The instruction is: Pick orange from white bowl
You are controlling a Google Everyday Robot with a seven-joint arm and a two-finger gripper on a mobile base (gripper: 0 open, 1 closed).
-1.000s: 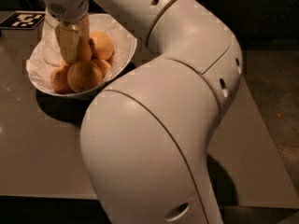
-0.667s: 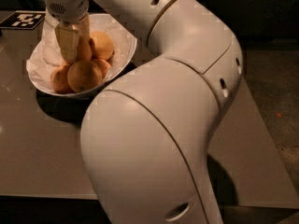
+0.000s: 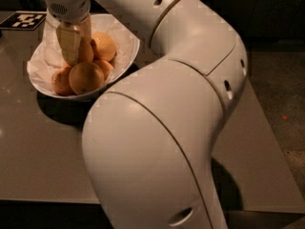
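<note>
While the gripper (image 3: 71, 46) sits among fruit in the white bowl (image 3: 127, 56), jaw state unclear, the orange (image 3: 104, 46) could roll aside.

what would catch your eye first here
The big white arm fills the middle and right of the view. At top left its gripper reaches down into a paper-lined bowl of oranges on the table.

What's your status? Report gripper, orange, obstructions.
Gripper down inside white bowl, among the fruit. Orange in bowl, beside gripper, not lifted. Other oranges crowd it; crumpled paper lines bowl.
</note>
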